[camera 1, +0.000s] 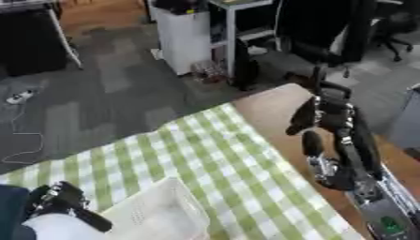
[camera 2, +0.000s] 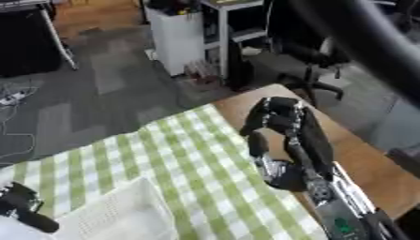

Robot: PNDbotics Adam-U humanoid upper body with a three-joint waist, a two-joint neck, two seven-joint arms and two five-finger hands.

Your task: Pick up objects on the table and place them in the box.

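Observation:
The white plastic box point(camera 1: 160, 213) stands on the green-and-white checked cloth point(camera 1: 221, 154) at the bottom, left of centre. My left hand point(camera 1: 59, 199) shows at the lower left corner, just left of the box, with its black fingers curled round a white rounded object point(camera 1: 51, 228) that I cannot identify. My right hand point(camera 1: 332, 140) is raised over the table's right side, above bare wood point(camera 2: 361, 159). Its fingers are curled over at the tips toward the thumb and nothing shows between them. No loose objects are visible on the cloth.
The table's far edge runs diagonally from the lower left to the upper right. Beyond it are grey carpet, a white cabinet point(camera 1: 182, 40), shelving and an office chair point(camera 2: 316, 56). Cables lie on the floor at the left.

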